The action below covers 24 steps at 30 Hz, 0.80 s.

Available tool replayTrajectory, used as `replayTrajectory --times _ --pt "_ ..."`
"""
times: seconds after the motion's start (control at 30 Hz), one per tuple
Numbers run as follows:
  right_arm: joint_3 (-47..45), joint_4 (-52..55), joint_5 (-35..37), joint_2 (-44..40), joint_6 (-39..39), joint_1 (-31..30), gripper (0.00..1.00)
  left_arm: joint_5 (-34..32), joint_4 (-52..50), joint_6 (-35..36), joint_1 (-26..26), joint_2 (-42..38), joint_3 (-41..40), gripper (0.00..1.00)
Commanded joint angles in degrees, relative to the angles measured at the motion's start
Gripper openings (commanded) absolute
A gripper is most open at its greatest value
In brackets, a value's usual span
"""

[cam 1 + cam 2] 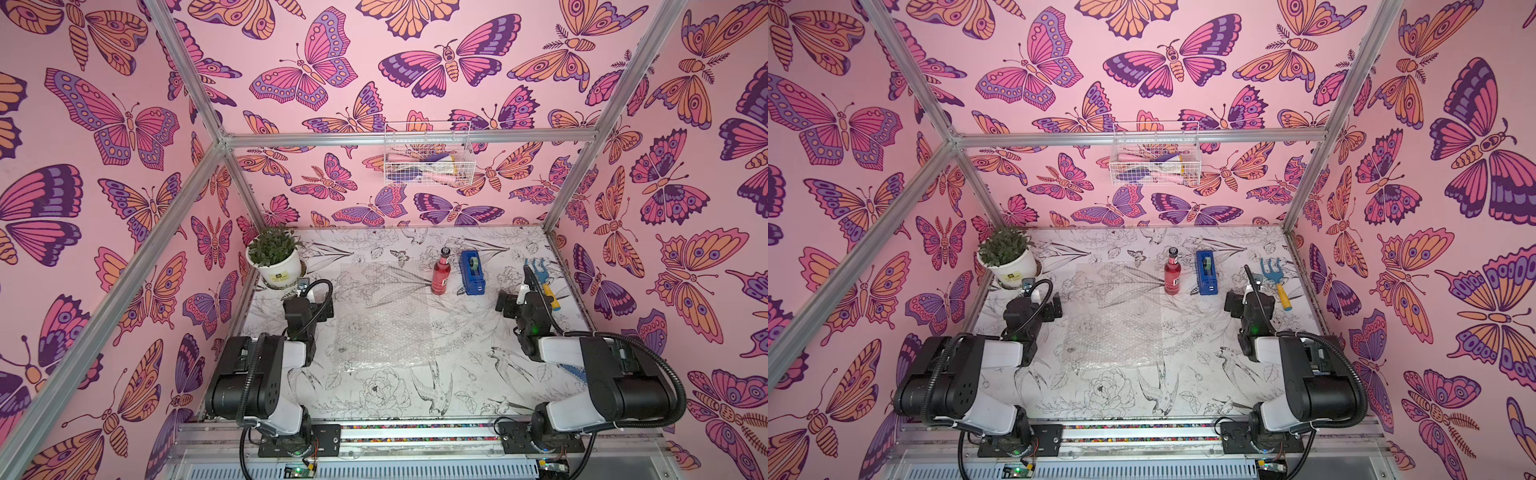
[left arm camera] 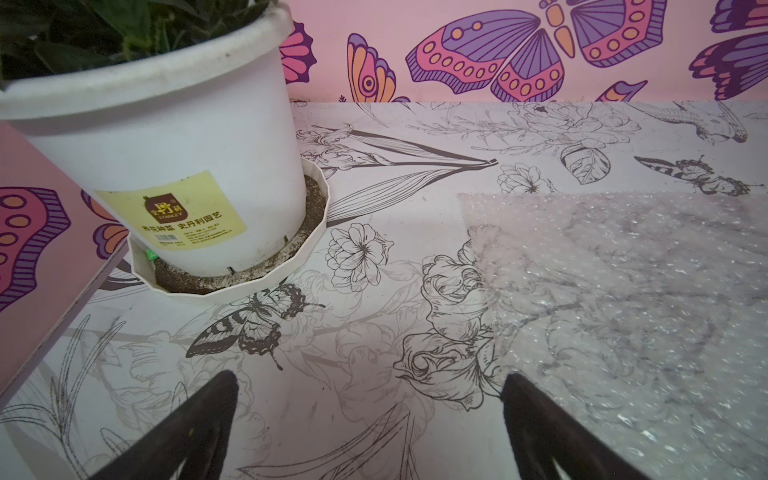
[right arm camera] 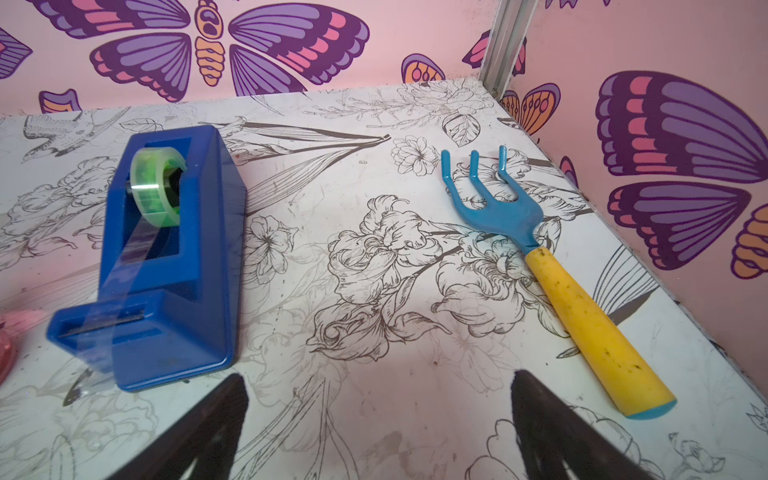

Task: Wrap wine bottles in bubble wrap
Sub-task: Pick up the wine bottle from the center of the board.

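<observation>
My left gripper (image 2: 370,382) and right gripper (image 3: 379,378) both stand spread wide and empty above the table (image 1: 469,353), one on each side of the bubble wrap (image 1: 382,316), which lies flat between them. The bottle (image 1: 440,274) stands upright at the sheet's far right corner, just beside the blue tape dispenser (image 1: 472,272). I cannot tell whether it is on the edge or just off it. My worry is that tight gap: a finger squeezed in there could knock the tall glass over, and the thin, flat sheet may slide or bunch when I pinch its edge.
</observation>
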State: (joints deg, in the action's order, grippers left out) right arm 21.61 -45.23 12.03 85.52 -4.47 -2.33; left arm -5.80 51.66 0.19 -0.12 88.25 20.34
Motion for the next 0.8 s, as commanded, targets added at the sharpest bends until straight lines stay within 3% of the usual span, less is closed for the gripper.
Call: replayTrajectory --times 0.0,0.2,0.3,0.37,0.47,0.63,0.77 --pt "1.07 -1.43 0.69 0.53 -0.01 0.28 0.99 0.53 1.50 0.68 0.00 0.61 0.40 1.00" --pt "-0.07 -4.63 0.46 -0.33 0.52 0.28 0.99 0.70 1.64 0.71 0.13 -0.31 0.24 1.00" --pt "-0.55 1.33 0.67 -8.28 1.00 0.05 0.99 -3.90 -5.54 0.83 -1.37 -9.45 0.33 1.00" --pt "1.39 11.66 2.41 -15.72 -1.44 -0.24 0.99 -7.11 -13.43 -1.10 -2.41 -18.64 1.58 1.00" --pt "2.87 21.91 -2.40 -24.54 -4.53 -1.07 0.99 -4.75 -27.10 -5.90 -2.33 -27.38 6.20 1.00" --pt "0.32 25.68 -4.47 -32.44 -2.47 -11.00 0.99 -3.50 -47.29 -12.50 -2.43 -29.25 13.79 1.00" --pt "-1.15 18.41 -4.67 -30.42 -0.67 -17.97 0.99 1.21 -54.55 -18.39 -2.43 -25.77 16.96 1.00"
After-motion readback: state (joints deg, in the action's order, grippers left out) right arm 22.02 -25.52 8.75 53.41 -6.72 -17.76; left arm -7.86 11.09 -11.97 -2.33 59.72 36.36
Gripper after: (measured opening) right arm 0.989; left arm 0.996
